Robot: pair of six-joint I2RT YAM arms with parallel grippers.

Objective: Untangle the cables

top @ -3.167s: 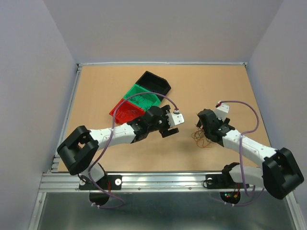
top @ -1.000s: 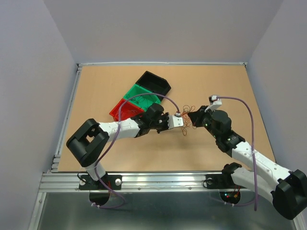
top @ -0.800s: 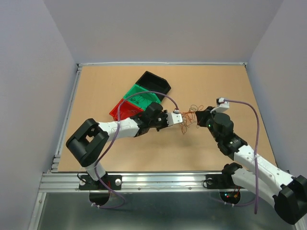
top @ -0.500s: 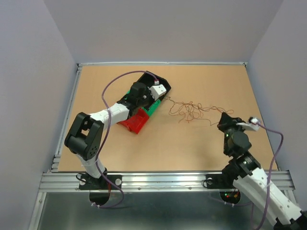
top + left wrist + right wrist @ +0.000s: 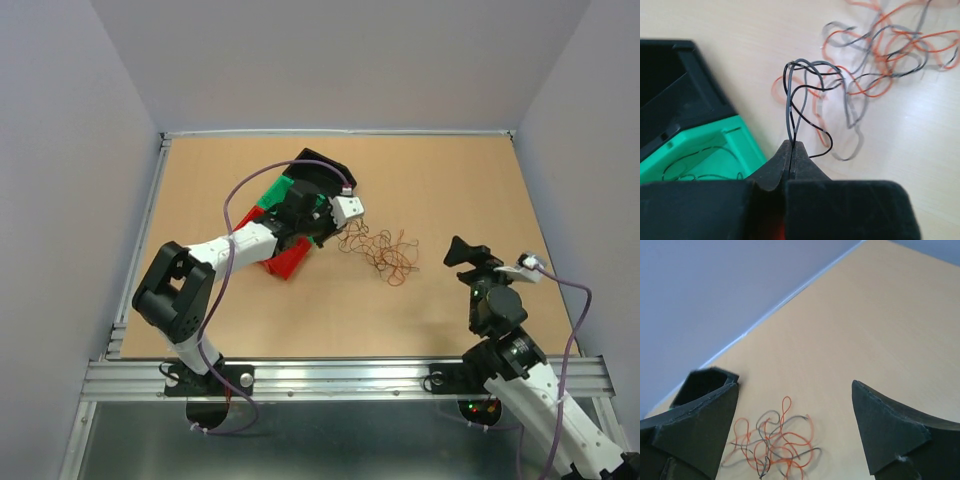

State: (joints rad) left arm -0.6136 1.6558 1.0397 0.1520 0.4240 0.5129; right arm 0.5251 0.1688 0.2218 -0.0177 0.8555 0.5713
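Inside left gripper [image 5: 791, 150], ends of cables [image 5: 860, 76] hidden

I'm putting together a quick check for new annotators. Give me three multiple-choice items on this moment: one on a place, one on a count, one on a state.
1. Where does the main clump of cables lie?
A. Inside a bin
B. On the table between the two arms
C. Hanging over the far edge

2. How many bins stand in the row?
A. One
B. Five
C. Three

3. How is the left gripper?
A. Shut on cable strands
B. Wide open and empty
C. Shut on a bin's rim

Answers:
1 B: the top view shows the clump on bare tabletop, apart from the bins.
2 C: a black bin, a green bin and a red bin sit side by side.
3 A: the left wrist view shows grey and black strands pinched between its closed fingertips.
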